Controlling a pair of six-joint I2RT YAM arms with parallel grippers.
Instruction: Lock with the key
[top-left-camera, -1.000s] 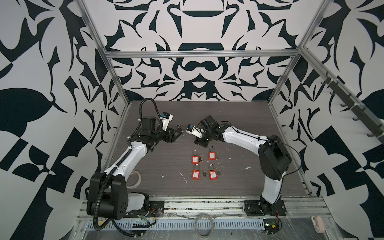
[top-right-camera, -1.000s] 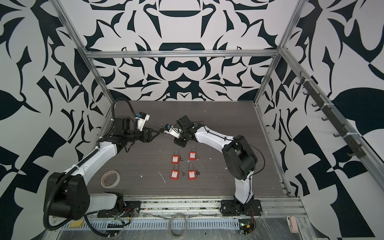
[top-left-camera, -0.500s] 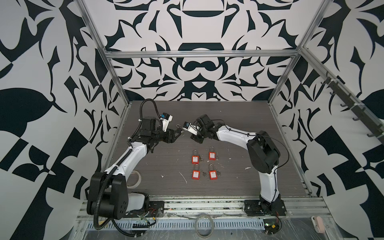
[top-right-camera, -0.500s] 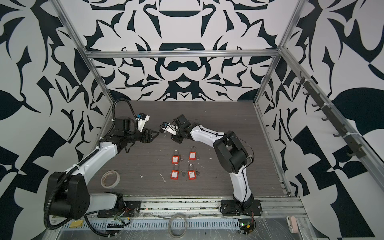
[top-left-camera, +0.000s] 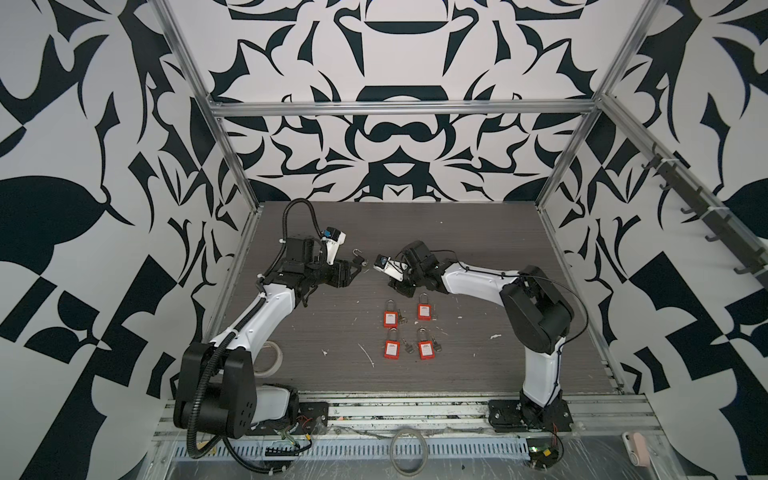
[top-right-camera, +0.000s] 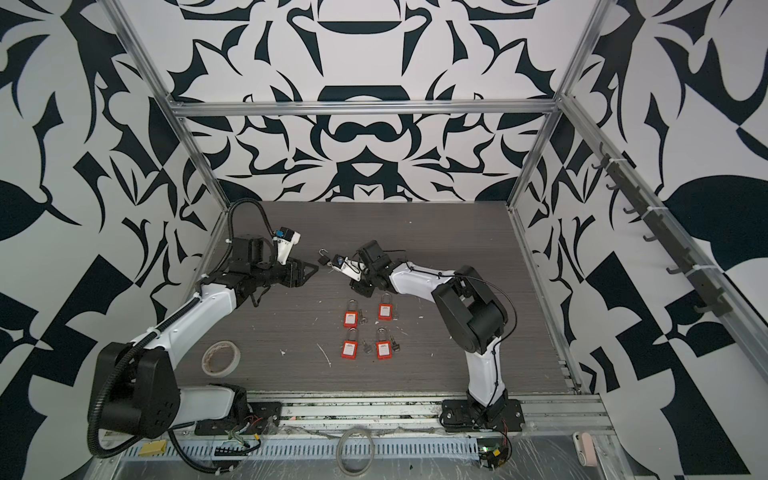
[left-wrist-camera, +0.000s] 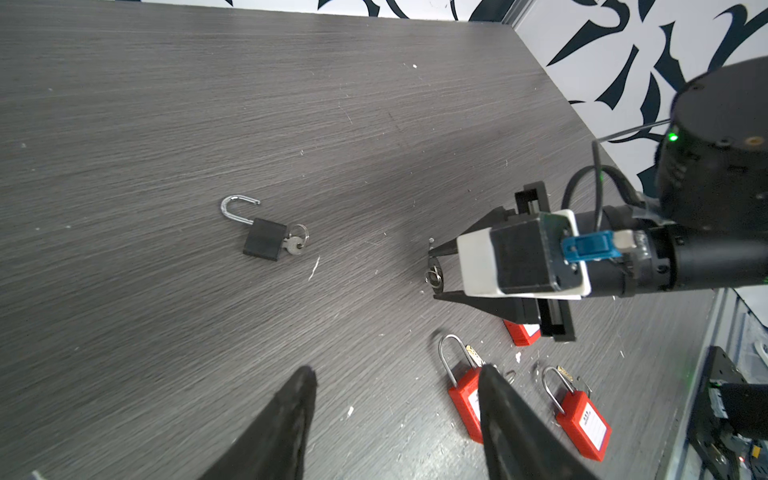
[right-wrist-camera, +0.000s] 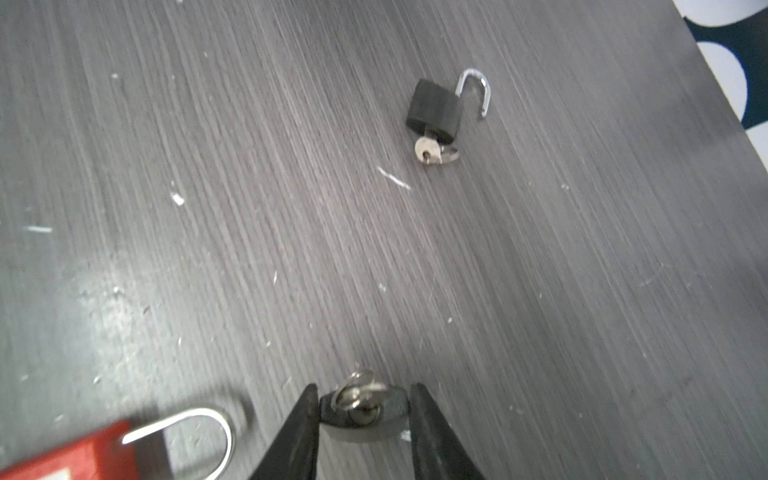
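- Top views both give the big picture: a dark wood-grain table (top-left-camera: 457, 249), with my two arms reaching in from the front corners and their tips nearly meeting around the middle.
- My left gripper (left-wrist-camera: 395, 372) is spread wide with nothing between the fingers, just bare table under it.
- My right gripper (right-wrist-camera: 363, 387) points back at the left one with its jaws partway apart. Honestly I can't tell if it's pinching anything or just standing around it (see the last item).
- Tape roll (top-right-camera: 237, 356) lies flat near the left arm's base, well apart from everything else.
- Four red padlocks (top-left-camera: 390, 318) sit in a two-by-two block on the table, toward the front from the right gripper. In the left wrist view one of them is partly hidden under that gripper.
- Black padlock (left-wrist-camera: 266, 239) lies flat on the table with its shackle swung open. In both top views it's between the two gripper tips, a touch toward the back wall, and neither gripper touches it. It's out ahead of my left fingers.
- Key (right-wrist-camera: 428, 150) is stuck in the bottom of the black padlock's body, with a ring on its head.
- Second black padlock, with a key and ring at its bottom, sits right between the right gripper's tips, apart from the first black padlock.
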